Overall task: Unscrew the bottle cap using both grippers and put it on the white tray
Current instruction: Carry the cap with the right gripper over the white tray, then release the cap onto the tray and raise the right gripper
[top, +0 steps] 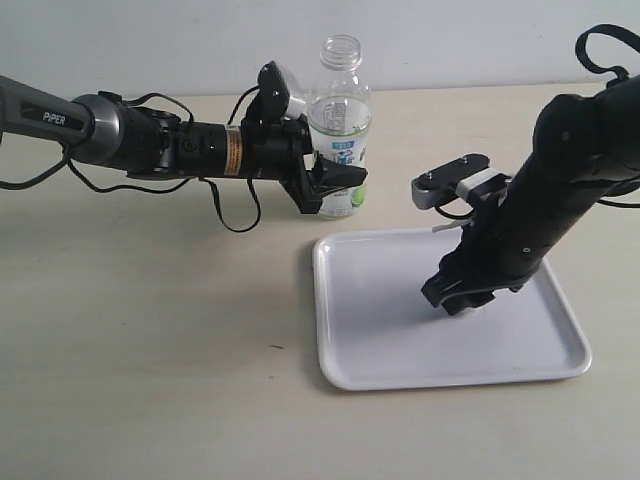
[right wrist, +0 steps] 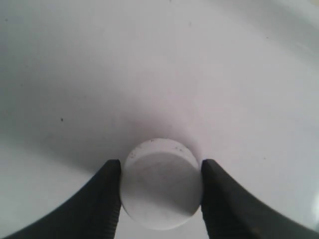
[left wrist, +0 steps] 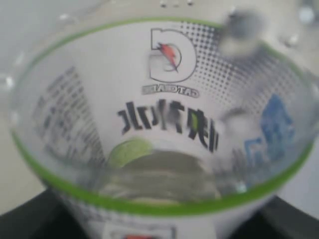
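1. Pale wood-grain tabletop point(top: 150, 350) in front of a plain light wall point(top: 150, 40); both arms are over the table.
2. The bottle cap point(right wrist: 160, 184) sits between the two black fingers point(right wrist: 107, 199) of the right gripper point(right wrist: 160, 172). Each finger presses one side of the cap, so the jaws are clenched on it. The cap's flat face is toward the wrist camera.
3. The cap is low over the white tray point(right wrist: 149, 74), with a soft shadow around it. Whether it touches the tray surface, I cannot tell.
4. In the exterior view the right gripper point(top: 455, 297) points down at the middle of the white tray point(top: 370, 330); its fingers hide the cap there.
5. The bottle point(top: 340, 110) stands upright on the table just beyond the tray's far left corner, its threaded mouth open.
6. The left gripper point(top: 340, 190) reaches in from the left and grips the bottle at its label, jaws closed on it. The left wrist view is filled by the blurred label point(left wrist: 164, 114).
7. Black cables point(top: 235, 215) loop under the left arm, well apart from the tray.
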### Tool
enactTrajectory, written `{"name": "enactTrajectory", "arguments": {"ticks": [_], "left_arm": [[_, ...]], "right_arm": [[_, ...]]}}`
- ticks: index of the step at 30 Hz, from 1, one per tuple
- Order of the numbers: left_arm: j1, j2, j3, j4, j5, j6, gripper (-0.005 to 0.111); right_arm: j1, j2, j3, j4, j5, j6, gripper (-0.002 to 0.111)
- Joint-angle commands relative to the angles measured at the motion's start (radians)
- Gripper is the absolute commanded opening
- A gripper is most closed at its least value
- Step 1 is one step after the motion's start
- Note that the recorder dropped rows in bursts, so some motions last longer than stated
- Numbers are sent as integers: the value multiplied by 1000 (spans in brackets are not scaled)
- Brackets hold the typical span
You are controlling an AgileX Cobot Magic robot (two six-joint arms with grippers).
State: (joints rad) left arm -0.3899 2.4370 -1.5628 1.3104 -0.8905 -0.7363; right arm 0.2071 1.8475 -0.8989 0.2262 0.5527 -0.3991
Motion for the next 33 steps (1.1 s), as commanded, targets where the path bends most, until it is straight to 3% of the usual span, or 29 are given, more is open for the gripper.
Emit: {"name": "enactTrajectory", "arguments": {"ticks": [1,7,10,13,14,16,21,23,28,29,33], "left_arm": [[-1,-8,1,-33,-20,-4,0],[-1,-8,1,-33,-20,-4,0],[-1,-6,1,-34,-20,-4,0],[-1,-6,1,-34,-20,-4,0],[-1,-6,1,-34,-20,-4,0],[-1,-6,1,-34,-20,-4,0],[-1,-6,1,-34,-20,-4,0],[1,-6,1,-34,-20,-4,0],[9,-6,1,-80,-20,-102,0],[12,-6,1,-80,-20,-102,0],[11,-6,1,-85,-20,-104,0]], "right_arm": [[32,2,-15,8,-10,1,0],[66,2,-15,6,-33,9,0],[66,2,-15,0,-36,9,7],[66,2,-15,2,-36,9,29],[66,2,-15,2,-30,9,44],[66,2,-15,4,-26,9,59],[66,-2,-15,4,-31,9,74],[66,-56,-15,4,-23,72,65],[66,-294,-15,0,101,83,6],[66,-360,-15,0,130,83,0],[66,-534,-15,22,217,85,0]]}}
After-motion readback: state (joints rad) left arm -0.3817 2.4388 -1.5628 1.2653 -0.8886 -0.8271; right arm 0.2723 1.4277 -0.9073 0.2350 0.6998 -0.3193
